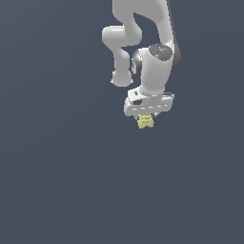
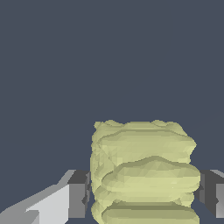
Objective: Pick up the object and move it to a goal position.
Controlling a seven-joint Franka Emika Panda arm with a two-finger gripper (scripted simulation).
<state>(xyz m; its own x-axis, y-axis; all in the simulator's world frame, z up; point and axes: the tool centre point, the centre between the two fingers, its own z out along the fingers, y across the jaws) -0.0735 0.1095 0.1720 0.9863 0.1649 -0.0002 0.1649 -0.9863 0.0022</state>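
A white robot arm [image 1: 143,43] comes down from the upper edge of the exterior view, at about twelve to one o'clock, bending through rounded joints to a broad white wrist block. Below that block sits the gripper [image 1: 145,119], just above and right of the picture's centre. The object [image 1: 145,122], a small pale yellow lump with ridges, hangs directly under the gripper's body at its six o'clock, narrower than the gripper itself. Only its lower part shows; the top is hidden behind the gripper.

The wrist view shows the object [image 2: 144,175] close up: a stack of pale yellow horizontal ridges, slightly narrower at the far end. One dark grey finger [image 2: 78,192] sits at the object's nine o'clock and the other at its three o'clock. The nine o'clock finger looks pressed against the object's side; the other meets it at the ridges' edge. So the fingers are clamped on the object, held apart only by its width.

Around the arm and the object there is only a flat, even, dark blue-grey ground [image 1: 57,181], which fills both pictures. Nothing else lies near the object in any direction, and nothing stands between it and the open surface around it. Whether the object touches the ground or hangs above it cannot be told, since no shadow or edge shows.
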